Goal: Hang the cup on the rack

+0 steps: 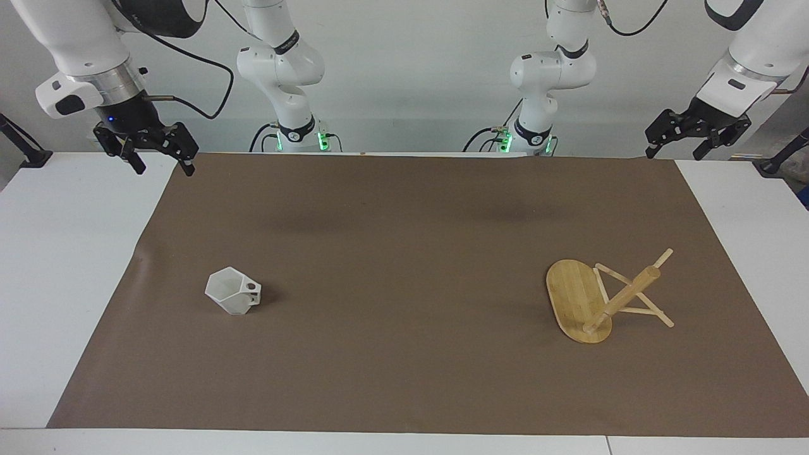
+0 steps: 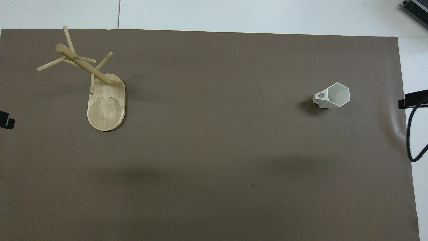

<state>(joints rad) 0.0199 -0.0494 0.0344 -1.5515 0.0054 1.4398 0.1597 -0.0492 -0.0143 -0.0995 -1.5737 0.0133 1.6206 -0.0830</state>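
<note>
Task not started, by my read: both arms wait at the table's robot-side corners, nothing held. Right gripper (image 1: 159, 161) hangs with jaws apart over the mat's (image 1: 404, 215) corner at its own end; left gripper (image 1: 692, 142) likewise spread and empty over the corner at the left arm's end. Cup (image 1: 232, 291) sits upright on the mat toward the right arm's end, mouth up, about midway between the mat's robot-side edge and its outer edge; handle with the round hole (image 2: 321, 95) points toward the mat's middle, so roughly at the rack. Rack (image 1: 600, 297) is toward the left arm's end, well apart from the cup, and stands upright: oval base (image 2: 106, 103) flat on the mat, post (image 2: 83, 64) rising from it, pegs splayed around it. Next move probably needs the right gripper down on the cup, gripping a wall so the handle hole stays free. Rack already stands, its pegs free to take the cup.
</note>
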